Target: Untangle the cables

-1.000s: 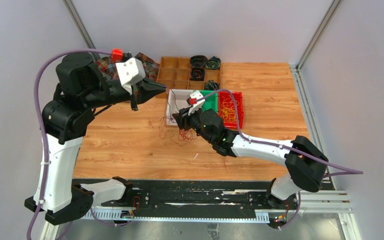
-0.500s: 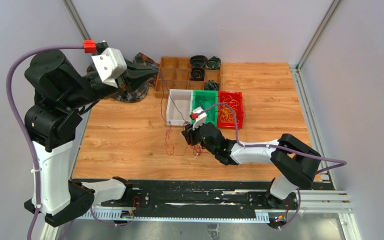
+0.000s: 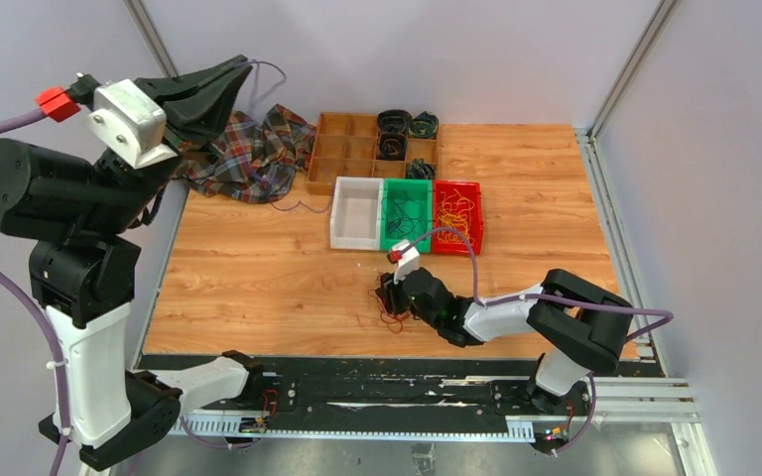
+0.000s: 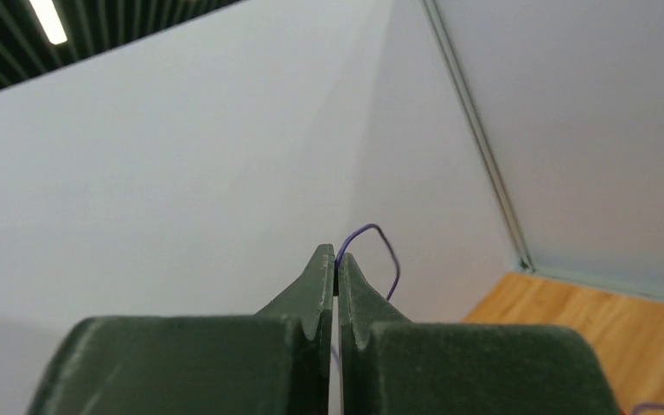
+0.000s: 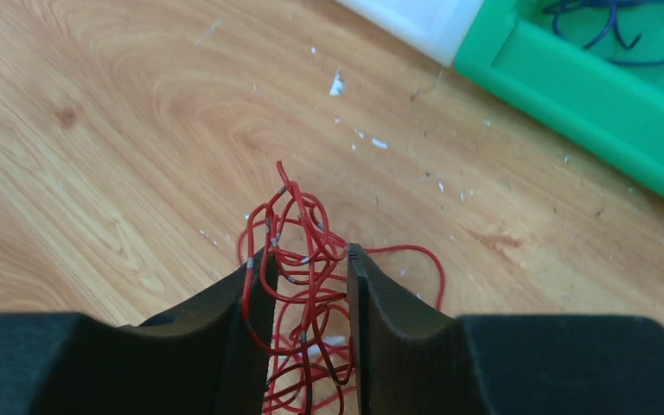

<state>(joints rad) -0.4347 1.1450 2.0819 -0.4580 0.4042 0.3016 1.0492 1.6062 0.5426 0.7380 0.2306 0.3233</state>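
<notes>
Red tangle (image 5: 298, 225) is between the open fingers of right gripper (image 5: 307, 259) at the near side of the table (image 3: 258, 278). Behind it, blue strands (image 3: 404, 210) are held in green bin (image 3: 404, 244) and yellow strands (image 3: 453, 213) in red bin (image 3: 477, 213). Dark coils (image 3: 393, 134) are kept in wooden tray (image 3: 342, 149), far. Purple strand (image 4: 380, 238) is pinched by raised left gripper (image 4: 335, 268), far left.

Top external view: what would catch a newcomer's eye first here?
The left gripper hangs high over the table's far-left corner, pinching a thin purple strand. Near the front edge, the right gripper sits low on the wood, its fingers open around a red tangle of wire. Between them a row of bins, white, green and red, stands mid-table.
</notes>
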